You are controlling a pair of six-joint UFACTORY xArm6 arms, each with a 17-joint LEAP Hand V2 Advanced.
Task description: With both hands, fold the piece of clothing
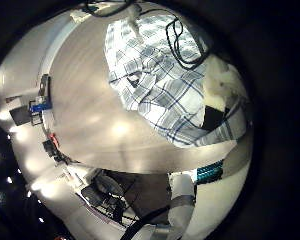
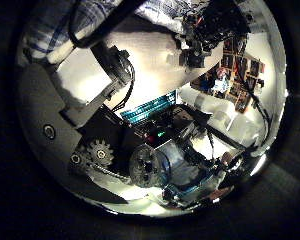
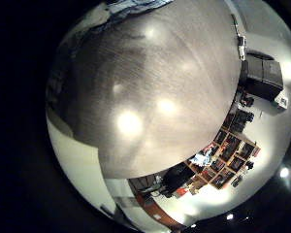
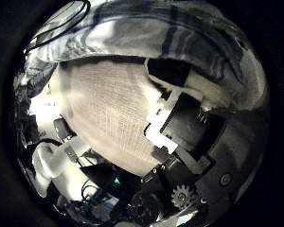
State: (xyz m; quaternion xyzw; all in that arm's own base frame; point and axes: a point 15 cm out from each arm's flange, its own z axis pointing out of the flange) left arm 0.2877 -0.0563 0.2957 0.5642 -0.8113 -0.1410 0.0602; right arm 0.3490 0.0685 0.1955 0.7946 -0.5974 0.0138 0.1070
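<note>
A checked shirt [image 1: 155, 70] lies bunched on the table [image 1: 90, 130] below my left hand. One end of it rises to the left hand's fingers [image 1: 226, 100], which curl onto its edge. In the left thumb side view the same cloth [image 2: 85, 20] meets the fingers [image 2: 102, 68]. The shirt [image 4: 151, 38] also arches close over my right palm, and the right hand's fingers [image 4: 185, 99] reach into its lower edge and hold it above the table [image 4: 104, 109]. Only a strip of the shirt [image 3: 136, 7] shows in the right little finger side view.
A white arm [image 1: 182, 196] stands beyond the table's edge. Small clamps and fittings [image 1: 35, 108] sit along the table's rim. Shelves and boxes [image 3: 228, 146] stand in the room past the table [image 3: 145, 87].
</note>
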